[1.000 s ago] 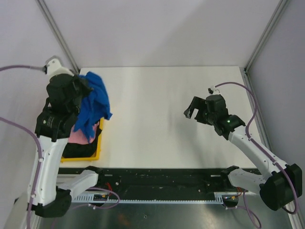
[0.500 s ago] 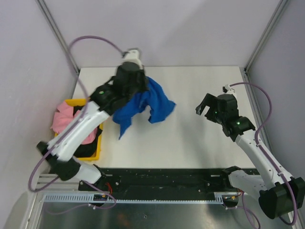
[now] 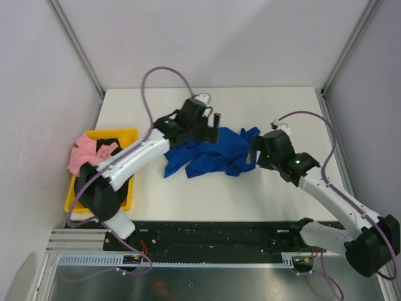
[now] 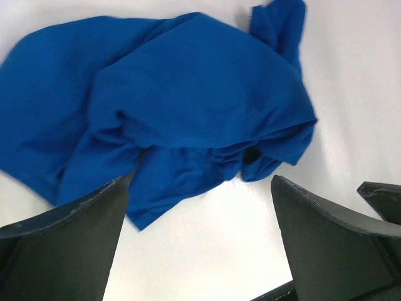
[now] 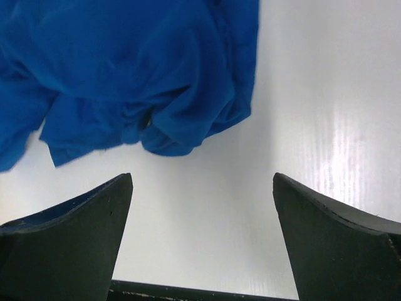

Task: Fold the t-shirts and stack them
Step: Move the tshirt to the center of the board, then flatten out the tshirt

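Note:
A royal-blue t-shirt (image 3: 210,153) lies crumpled on the white table (image 3: 282,106), near the middle. My left gripper (image 3: 215,123) hovers over its far edge. Its jaws stand wide open with nothing between them, and the left wrist view shows the blue t-shirt (image 4: 175,100) just beyond the left gripper (image 4: 200,182). My right gripper (image 3: 252,155) is at the cloth's right edge, open and empty. In the right wrist view the blue t-shirt (image 5: 125,69) lies ahead of the right gripper (image 5: 202,179). A pink t-shirt (image 3: 84,153) and a black t-shirt (image 3: 108,138) sit in the bin.
A yellow plastic bin (image 3: 125,132) stands at the table's left edge, partly under my left arm. Metal frame posts rise at the back corners. A black rail runs along the near edge.
My left arm swung the blue t-shirt from above the bin to the table's middle and let it go; its jaws opened. My right gripper barely moved.

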